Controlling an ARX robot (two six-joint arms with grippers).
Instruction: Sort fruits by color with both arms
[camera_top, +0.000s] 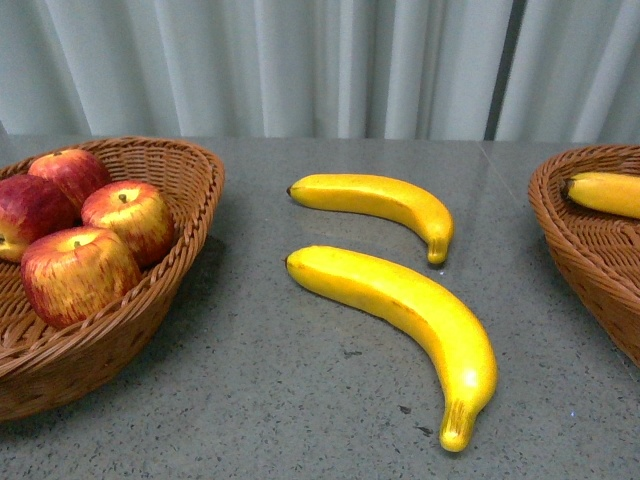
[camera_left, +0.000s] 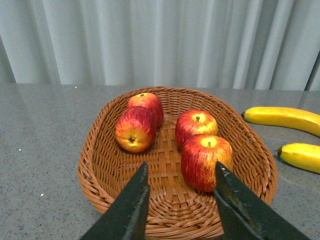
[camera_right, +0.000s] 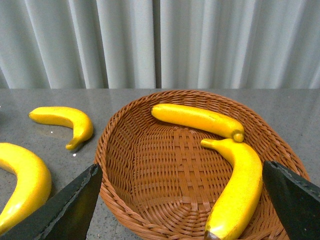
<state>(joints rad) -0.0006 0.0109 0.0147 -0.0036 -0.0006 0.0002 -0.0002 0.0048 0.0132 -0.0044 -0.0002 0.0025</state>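
Observation:
Several red apples (camera_top: 80, 272) lie in the left wicker basket (camera_top: 190, 215); the left wrist view shows them too (camera_left: 206, 160). Two bananas lie on the table between the baskets, a far one (camera_top: 380, 200) and a near one (camera_top: 420, 315). The right wicker basket (camera_right: 150, 185) holds two bananas, one (camera_right: 197, 119) at its far side and one (camera_right: 240, 187) near the front. My left gripper (camera_left: 180, 172) is open and empty above the apple basket's near rim. My right gripper (camera_right: 182, 172) is wide open and empty above the banana basket. Neither arm shows in the front view.
The table (camera_top: 300, 400) is grey and speckled. A pale curtain (camera_top: 320, 60) hangs behind it. The right basket (camera_top: 590, 240) is cut off by the front view's right edge. The two loose bananas also show in the right wrist view (camera_right: 65, 120).

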